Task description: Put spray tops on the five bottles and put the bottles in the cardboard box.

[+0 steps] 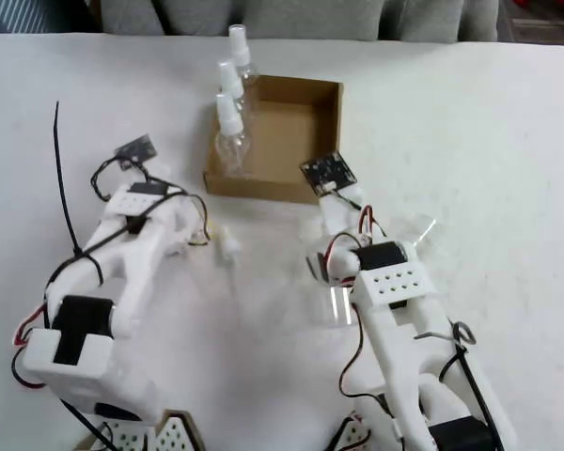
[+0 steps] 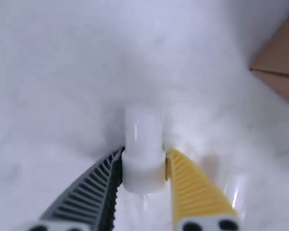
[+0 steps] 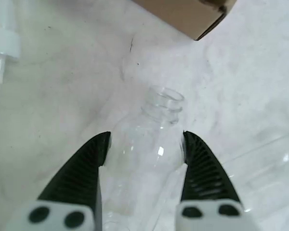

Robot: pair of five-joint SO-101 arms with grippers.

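One white plastic spray top [image 2: 143, 137] pinched by left gripper [image 2: 144, 153]; one uncapped clear bottle [image 3: 163, 102] clamped by right gripper [image 3: 145, 139].

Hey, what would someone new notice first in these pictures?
Three capped bottles stand in a row by the left wall of the cardboard box at the far middle of the table. Nearer, the left gripper pinches a white spray top, and the right gripper clasps an uncapped bottle.
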